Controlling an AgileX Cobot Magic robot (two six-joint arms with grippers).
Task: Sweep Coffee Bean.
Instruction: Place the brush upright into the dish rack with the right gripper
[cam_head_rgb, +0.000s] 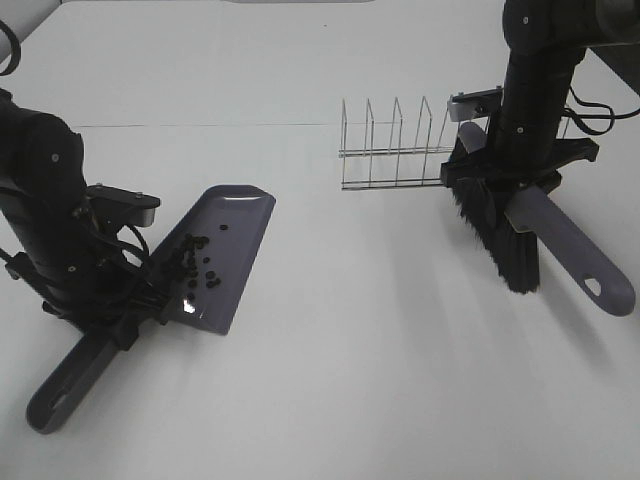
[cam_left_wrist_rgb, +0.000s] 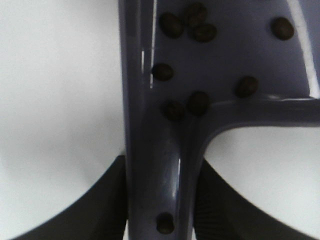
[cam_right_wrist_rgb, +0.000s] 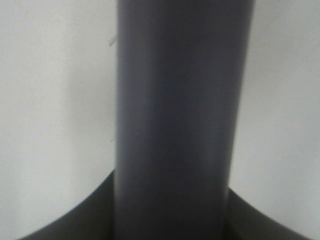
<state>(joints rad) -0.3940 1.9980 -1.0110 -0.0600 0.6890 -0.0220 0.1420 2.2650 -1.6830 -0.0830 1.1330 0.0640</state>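
Note:
The grey-purple dustpan lies on the white table at the left, and several dark coffee beans sit in its pan near the handle end. In the left wrist view the beans lie on the dustpan where the pan meets the handle. My left gripper is shut on the dustpan's handle; its dark fingers press both sides. My right gripper is shut on the brush handle; the black bristles hang below. In the right wrist view the handle fills the middle of the picture.
A thin wire rack stands on the table just left of the brush. A black cable runs behind the right arm.

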